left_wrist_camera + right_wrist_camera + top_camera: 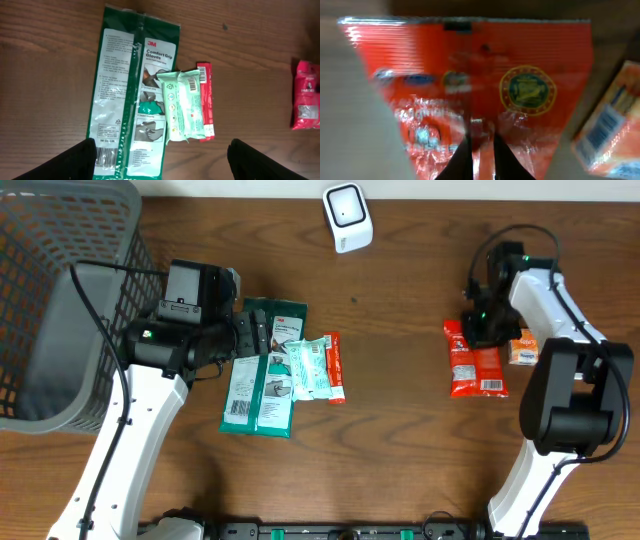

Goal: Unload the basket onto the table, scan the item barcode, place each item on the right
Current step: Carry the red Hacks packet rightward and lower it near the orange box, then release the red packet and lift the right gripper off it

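Observation:
A red snack packet (476, 365) lies flat at the right of the table and fills the right wrist view (520, 65). My right gripper (481, 322) (481, 145) sits on its far end, fingers pinched together on a fold of the red film. At the left, my left gripper (248, 335) (161, 155) hangs wide open above a green 3M gloves pack (262, 375) (125, 90), whose barcode shows beside the left finger. The white barcode scanner (347, 217) stands at the back centre.
A mint-green wipes pack (308, 367) (182, 105) overlaps a thin red stick pack (334, 367) (207, 100) beside the gloves. A small orange packet (523, 350) (612, 130) lies right of the red packet. A grey wire basket (60, 300) fills the far left.

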`<state>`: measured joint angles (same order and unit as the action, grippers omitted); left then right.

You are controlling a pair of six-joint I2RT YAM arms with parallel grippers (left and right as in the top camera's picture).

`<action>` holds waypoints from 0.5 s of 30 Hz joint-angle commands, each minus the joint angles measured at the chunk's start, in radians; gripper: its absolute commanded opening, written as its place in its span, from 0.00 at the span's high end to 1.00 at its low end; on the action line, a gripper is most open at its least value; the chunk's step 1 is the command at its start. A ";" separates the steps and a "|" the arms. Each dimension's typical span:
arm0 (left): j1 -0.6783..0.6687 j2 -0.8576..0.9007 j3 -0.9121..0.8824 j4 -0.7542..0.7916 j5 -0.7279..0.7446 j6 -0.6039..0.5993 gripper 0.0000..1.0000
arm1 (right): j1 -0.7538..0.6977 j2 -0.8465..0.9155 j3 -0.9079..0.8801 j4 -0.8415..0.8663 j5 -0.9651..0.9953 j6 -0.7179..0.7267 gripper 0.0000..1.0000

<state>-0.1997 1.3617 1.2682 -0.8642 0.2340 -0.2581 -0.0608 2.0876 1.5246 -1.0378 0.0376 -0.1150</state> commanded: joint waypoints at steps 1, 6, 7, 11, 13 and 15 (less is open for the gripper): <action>0.003 0.006 0.000 -0.003 0.001 0.009 0.16 | -0.011 0.001 -0.067 0.072 0.074 0.017 0.90; 0.003 0.006 0.000 -0.003 0.001 0.009 0.16 | -0.006 -0.010 -0.014 0.043 0.062 0.018 0.88; 0.003 0.006 0.000 -0.003 0.001 0.009 0.16 | -0.003 -0.015 0.019 0.010 0.057 0.018 0.86; 0.003 0.006 0.000 -0.003 0.001 0.009 0.16 | 0.009 -0.031 0.142 -0.130 -0.006 0.018 0.75; 0.003 0.006 0.000 -0.003 0.001 0.009 0.16 | 0.016 -0.035 0.176 -0.177 -0.095 0.018 0.71; 0.003 0.006 0.000 -0.003 0.001 0.009 0.16 | 0.021 -0.037 0.180 -0.188 -0.197 0.017 0.68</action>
<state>-0.1997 1.3617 1.2682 -0.8646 0.2340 -0.2581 -0.0555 2.0705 1.6779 -1.2098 -0.0010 -0.1051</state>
